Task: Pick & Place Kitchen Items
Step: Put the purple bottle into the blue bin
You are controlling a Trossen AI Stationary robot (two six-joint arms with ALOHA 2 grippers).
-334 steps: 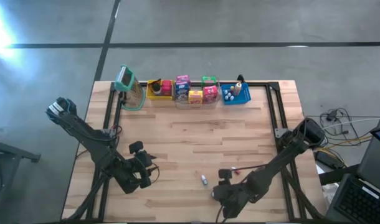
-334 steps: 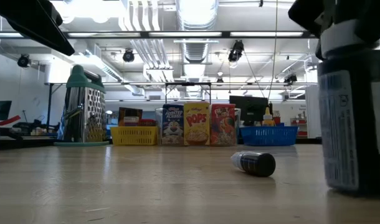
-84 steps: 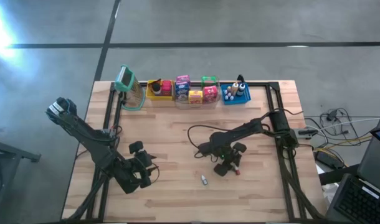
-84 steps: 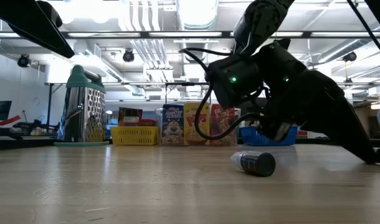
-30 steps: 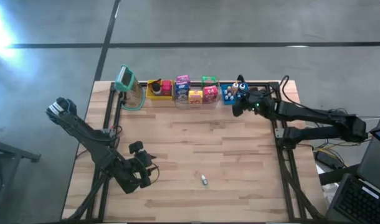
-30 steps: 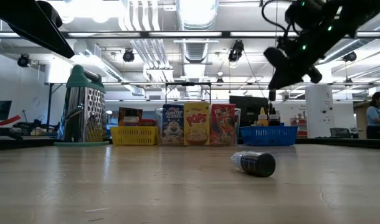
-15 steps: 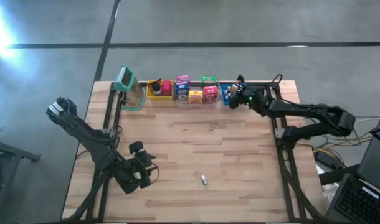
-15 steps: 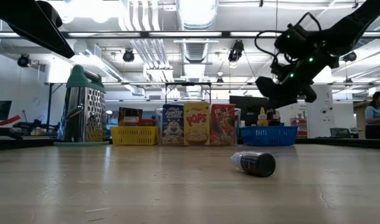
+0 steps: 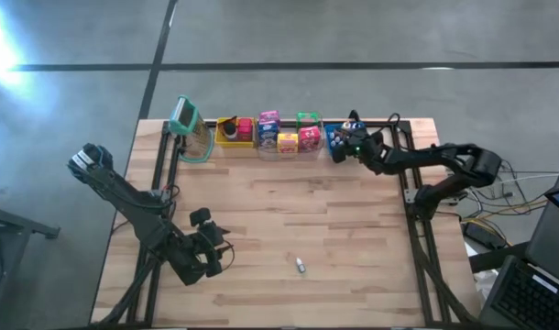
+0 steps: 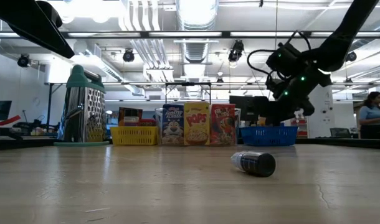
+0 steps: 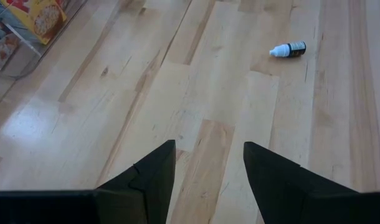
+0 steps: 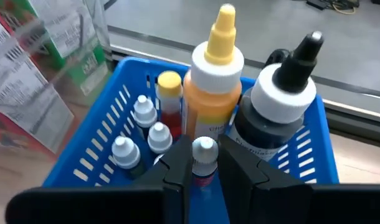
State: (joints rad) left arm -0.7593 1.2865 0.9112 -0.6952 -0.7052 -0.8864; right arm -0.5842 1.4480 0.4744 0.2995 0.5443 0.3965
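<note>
The right gripper (image 12: 205, 163) is held over the blue basket (image 12: 309, 160) at the far edge of the table (image 9: 289, 211), its 2 fingers (image 12: 177, 168) nearly together and clamped on the neck of a small white-capped bottle (image 12: 204, 155) with a red band below the cap. The bottle stands upright between the jaws, above the basket's interior. Just beyond the jaws stand an orange bottle with a yellow nozzle (image 12: 215, 87) and a dark bottle with a black nozzle (image 12: 283, 102), side by side and touching. To one side of the jaws, 3 more small white-capped bottles (image 12: 144, 111) stand in the basket, with a slim yellow-capped bottle (image 12: 170, 93) behind them. Beside the basket, a clear bin (image 12: 84, 37) is seen holding cereal boxes (image 9: 287, 139); a yellow bin (image 9: 229, 134) and a metal grater (image 9: 190, 130) follow along the same edge.

The left gripper (image 11: 209, 171) is parked raised above the near left of the table, its 2 fingers standing partly apart with nothing between them. Well ahead of these jaws, a small bottle with a white cap and dark body (image 11: 288, 49) lies on its side on the bare wood, alone near the table's front centre (image 9: 301, 265). In the low view, a person (image 10: 369, 115) is seen in the room behind.
</note>
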